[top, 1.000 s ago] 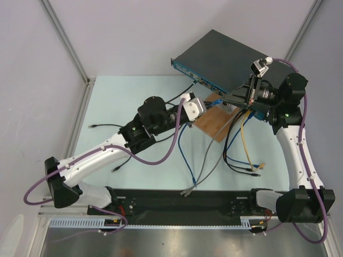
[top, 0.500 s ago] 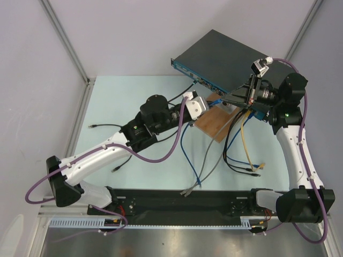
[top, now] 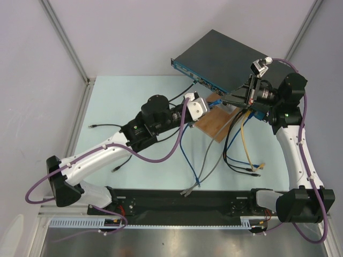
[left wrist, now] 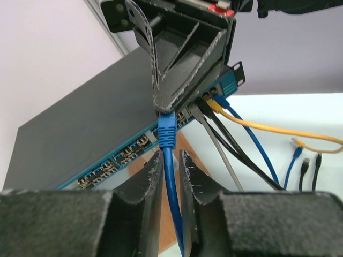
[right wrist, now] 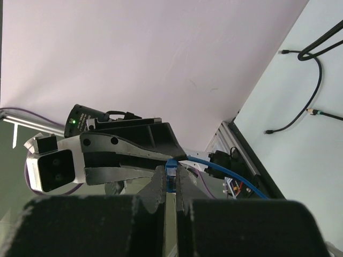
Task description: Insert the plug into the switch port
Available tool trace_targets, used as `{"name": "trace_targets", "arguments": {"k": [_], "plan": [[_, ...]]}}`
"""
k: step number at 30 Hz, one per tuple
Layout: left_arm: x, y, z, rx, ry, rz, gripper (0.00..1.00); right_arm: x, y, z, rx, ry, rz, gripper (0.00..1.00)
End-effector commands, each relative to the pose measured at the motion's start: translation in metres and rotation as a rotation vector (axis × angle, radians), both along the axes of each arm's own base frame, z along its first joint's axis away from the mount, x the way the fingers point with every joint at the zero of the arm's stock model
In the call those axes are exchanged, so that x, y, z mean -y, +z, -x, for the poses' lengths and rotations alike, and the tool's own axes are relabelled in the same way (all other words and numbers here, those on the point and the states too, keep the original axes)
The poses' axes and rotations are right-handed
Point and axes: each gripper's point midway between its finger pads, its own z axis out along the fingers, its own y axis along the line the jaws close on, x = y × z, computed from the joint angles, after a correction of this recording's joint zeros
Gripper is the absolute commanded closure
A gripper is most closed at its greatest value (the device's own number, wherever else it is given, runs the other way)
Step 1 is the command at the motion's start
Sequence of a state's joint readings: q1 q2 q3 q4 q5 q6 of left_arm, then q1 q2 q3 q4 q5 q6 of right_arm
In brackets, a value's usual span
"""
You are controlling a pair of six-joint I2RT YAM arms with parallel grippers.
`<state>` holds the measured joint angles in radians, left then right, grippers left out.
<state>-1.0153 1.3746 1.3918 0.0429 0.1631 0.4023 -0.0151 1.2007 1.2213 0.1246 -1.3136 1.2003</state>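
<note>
The switch (top: pixel 214 56) is a flat black box at the back, its blue front face (left wrist: pixel 115 160) lined with small ports. A blue plug (left wrist: pixel 166 128) hangs just in front of that face, pinched at its head by my right gripper (left wrist: pixel 163 107), which is shut on it (right wrist: pixel 171 174). Its blue cable (left wrist: pixel 172 198) runs down between the fingers of my left gripper (left wrist: pixel 170 155). Those jaws stand slightly apart, with a thin gap beside the cable. From above, both grippers meet over the wooden board (top: pixel 214 124), the left gripper (top: pixel 210 104) left of the right gripper (top: pixel 228 101).
Yellow (left wrist: pixel 278 131), black, grey and blue cables are plugged in at the switch's right end and trail over the table to loose ends (top: pixel 257 167). Other loose cable ends lie at the left (top: pixel 95 126). A metal frame post (top: pixel 64 43) borders the left side.
My left wrist has crept a little right toward the switch and its jaws have loosened around the blue cable. The right arm has kept still, holding the plug.
</note>
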Motion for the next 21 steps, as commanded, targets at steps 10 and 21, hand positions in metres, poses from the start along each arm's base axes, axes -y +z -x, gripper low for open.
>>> {"name": "trace_targets", "arguments": {"k": [10, 21], "plan": [[-0.001, 0.012, 0.005, 0.037, -0.012, 0.028, 0.96, -0.002, 0.014, 0.012, 0.063, 0.028, 0.006, 1.0], [0.026, -0.009, -0.006, -0.316, 0.139, -0.068, 0.99, 0.066, 0.015, -0.032, 0.115, -0.299, 0.123, 0.11]]}}
